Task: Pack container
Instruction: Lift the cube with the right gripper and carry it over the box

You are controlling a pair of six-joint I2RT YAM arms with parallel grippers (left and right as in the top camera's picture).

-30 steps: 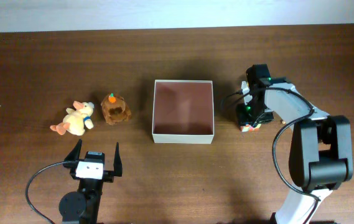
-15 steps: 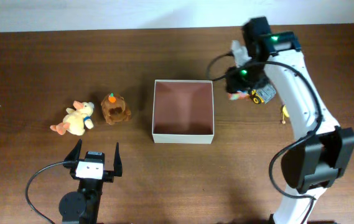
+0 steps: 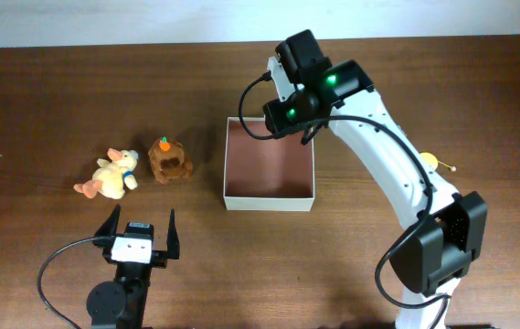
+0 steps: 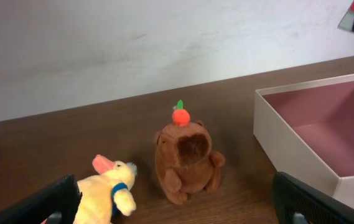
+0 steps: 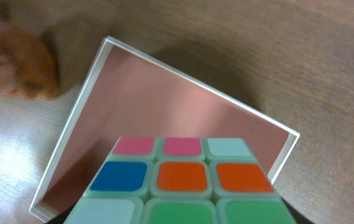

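The container (image 3: 270, 196) is a shallow square box with cream walls and a pinkish-brown inside, at the table's middle; it also shows in the left wrist view (image 4: 276, 124) and the right wrist view (image 5: 77, 118). My right gripper (image 3: 298, 123) hangs over the box's far right corner, shut on a puzzle cube (image 5: 183, 177) with pink, orange, blue and green tiles; its fingers are hidden by the cube. A brown plush with an orange top (image 3: 169, 160) and a yellow duck plush (image 3: 111, 175) lie left of the box. My left gripper (image 3: 139, 236) is open and empty near the front edge.
A small yellow toy (image 3: 435, 162) lies on the table right of the box, beside the right arm. The white wall runs along the table's far edge (image 3: 150, 41).
My right arm has lifted the puzzle cube from the table right of the box and carried it left, over the box's far right corner. The left arm has not moved.
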